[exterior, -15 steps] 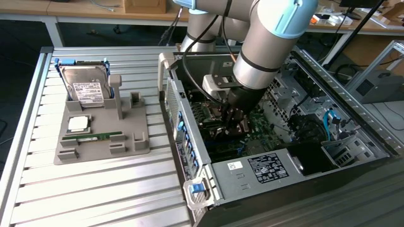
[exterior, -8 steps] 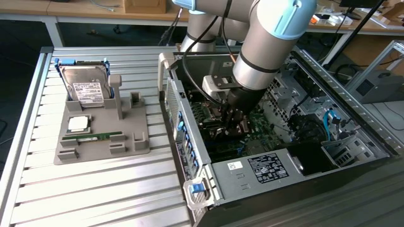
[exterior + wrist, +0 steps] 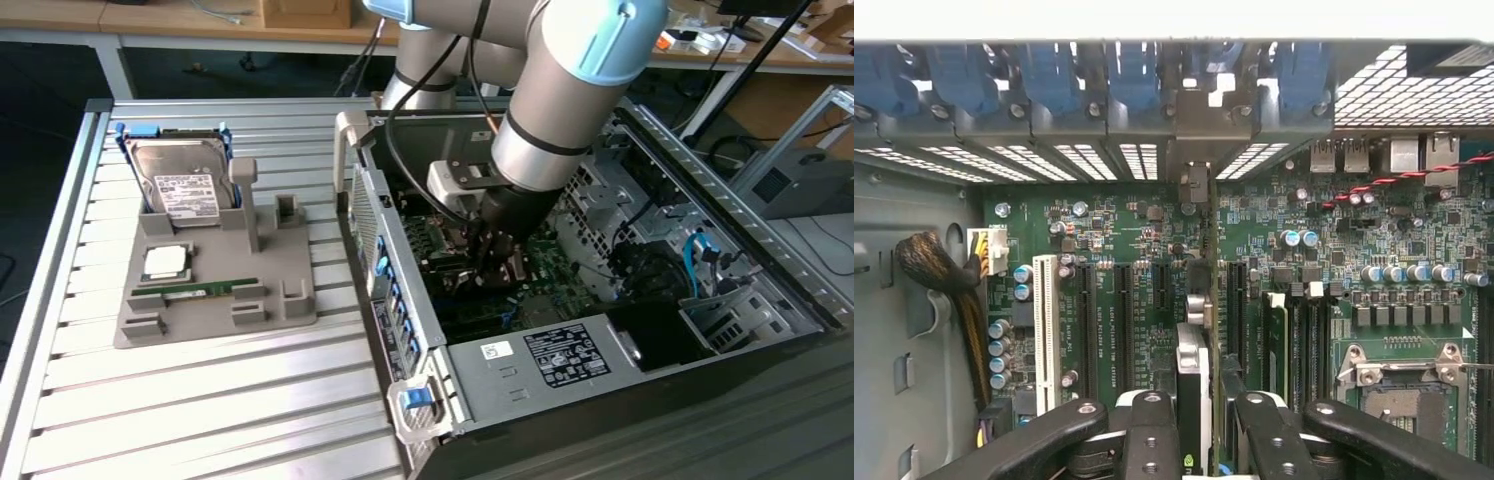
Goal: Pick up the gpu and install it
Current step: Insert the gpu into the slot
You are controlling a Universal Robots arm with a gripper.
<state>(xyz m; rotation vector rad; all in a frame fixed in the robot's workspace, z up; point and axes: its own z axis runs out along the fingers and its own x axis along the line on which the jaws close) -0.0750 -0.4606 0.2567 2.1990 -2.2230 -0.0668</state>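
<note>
- Exterior view: the arm [image 3: 561,90] reaches down into the open computer case [image 3: 747,260], which lies on the slatted metal bench [image 3: 200,420] toward the exterior view's right.
- The gripper [image 3: 491,262] is low over the green motherboard [image 3: 567,275] with the gpu [image 3: 470,268] pinched between its fingers, edge-down, at the row of slots beside the case's rear wall.
- A white label with a small square code and black print sits on the silver box [image 3: 567,355] at the case's near end — the writing is too fine to read.
- Near the bench's far corner on the exterior view's left, a grey holder tray [image 3: 220,300] carries a silver hard drive [image 3: 180,180] with a white label, unreadable, a square chip [image 3: 166,262] and a narrow green RAM stick [image 3: 198,290].
- Wrist view: the black fingers [image 3: 1154,440] are clamped on the gpu [image 3: 1194,390], which stands on edge between them, its metal end reaching toward the blue-clipped bracket bays [image 3: 1054,80].
- The card stands over the motherboard [image 3: 1374,240], in line with the dark expansion slots [image 3: 1124,310]; I cannot tell whether it is seated.
- White print runs along the board beside the slots — not legible.
</note>
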